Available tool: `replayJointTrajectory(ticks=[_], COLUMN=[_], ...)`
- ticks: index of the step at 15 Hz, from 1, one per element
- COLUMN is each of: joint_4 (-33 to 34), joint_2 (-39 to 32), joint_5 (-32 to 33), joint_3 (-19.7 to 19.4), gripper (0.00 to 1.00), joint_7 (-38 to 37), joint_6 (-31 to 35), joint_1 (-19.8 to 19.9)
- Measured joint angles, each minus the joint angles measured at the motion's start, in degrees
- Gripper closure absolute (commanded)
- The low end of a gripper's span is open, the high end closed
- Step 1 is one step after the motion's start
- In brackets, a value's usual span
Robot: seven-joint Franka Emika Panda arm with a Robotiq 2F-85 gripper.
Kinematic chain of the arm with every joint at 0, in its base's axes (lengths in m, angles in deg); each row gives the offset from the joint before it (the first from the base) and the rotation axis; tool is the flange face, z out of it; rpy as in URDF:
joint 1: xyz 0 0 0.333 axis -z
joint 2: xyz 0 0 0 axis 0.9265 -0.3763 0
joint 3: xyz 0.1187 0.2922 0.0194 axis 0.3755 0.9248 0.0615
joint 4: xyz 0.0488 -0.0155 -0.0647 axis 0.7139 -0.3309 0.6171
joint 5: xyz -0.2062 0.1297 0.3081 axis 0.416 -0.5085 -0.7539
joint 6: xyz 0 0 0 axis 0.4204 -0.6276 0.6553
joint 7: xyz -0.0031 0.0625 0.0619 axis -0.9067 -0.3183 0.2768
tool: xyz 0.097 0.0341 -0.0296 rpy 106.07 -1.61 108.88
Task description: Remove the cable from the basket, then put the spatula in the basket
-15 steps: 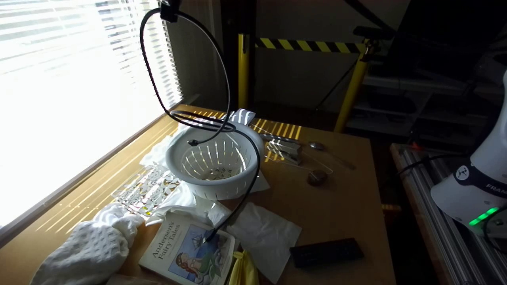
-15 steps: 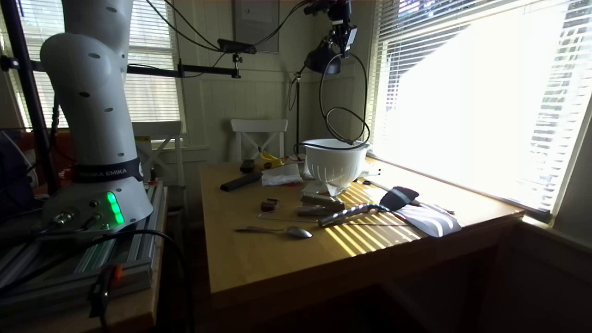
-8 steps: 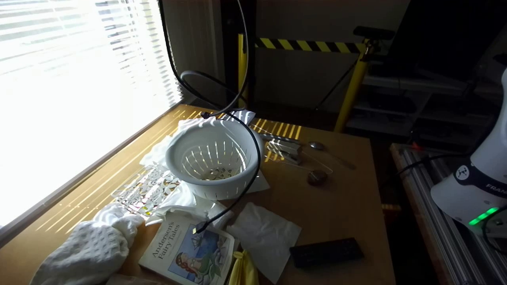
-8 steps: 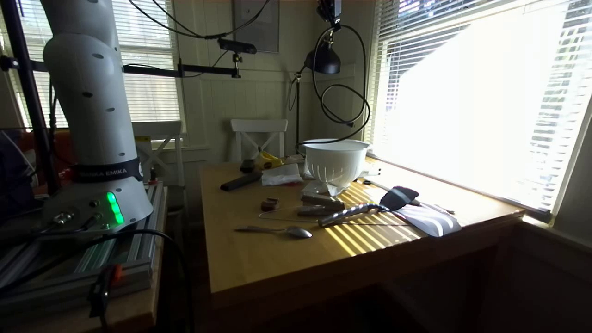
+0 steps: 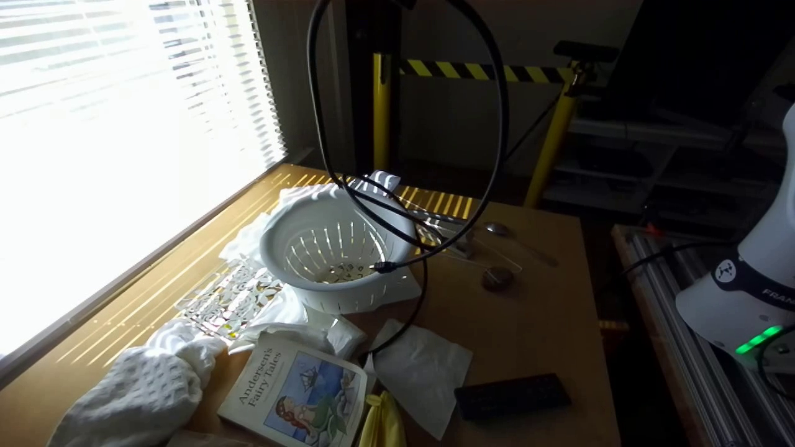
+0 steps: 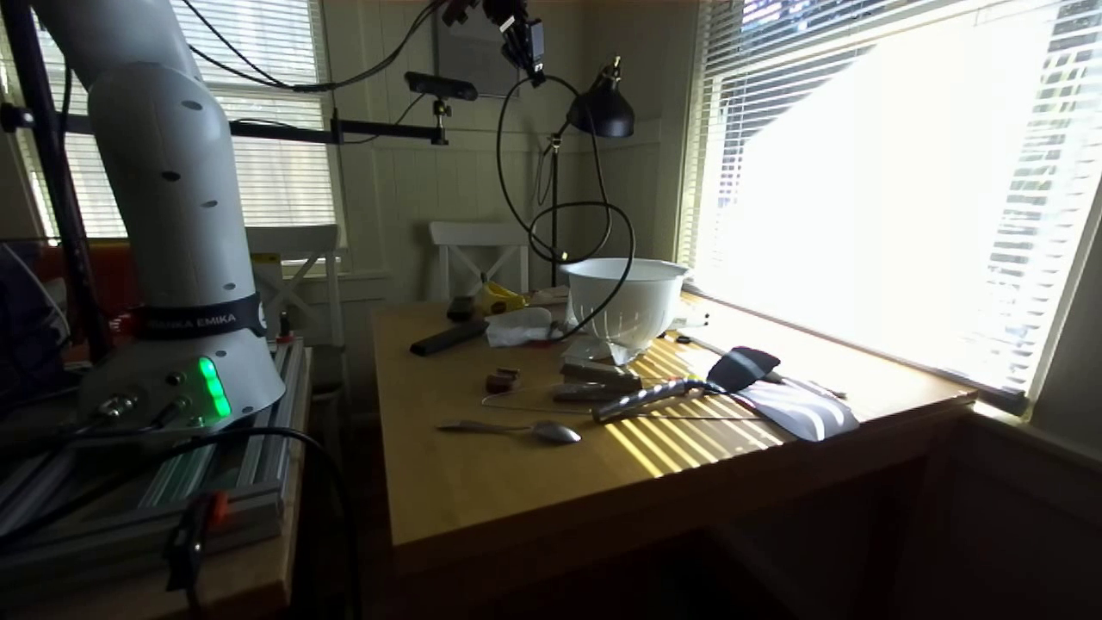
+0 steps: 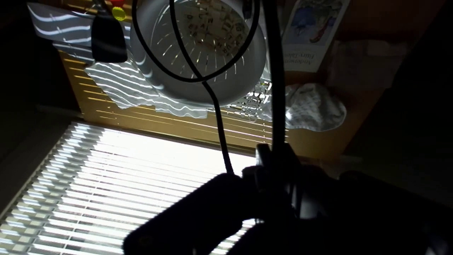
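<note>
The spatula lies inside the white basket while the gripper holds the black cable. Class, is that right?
Not quite: the spatula is not inside the white basket. An exterior view shows it lying outside, beside the basket. The rest stands: the gripper holds the black cable.

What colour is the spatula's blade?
The spatula's blade is black; it shows best in an exterior view.
</note>
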Motion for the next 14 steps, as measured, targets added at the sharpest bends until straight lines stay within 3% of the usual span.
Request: replayJointTrajectory(ticks=[3,8,14], joint_4=[-8.67,-24.75,-41.38], joint_2=[5.87,19.19,31.12], joint_5=[-1.24,-8.12,-11.44], joint_3=[0.89,-1.61,-6.14], gripper=[0.98,0.98,0.98], joint_7=[-3.01,-7.58,-10.70], joint_6=[5.90,13.58,15.70], joint_1=[-0.01,2.20,10.99])
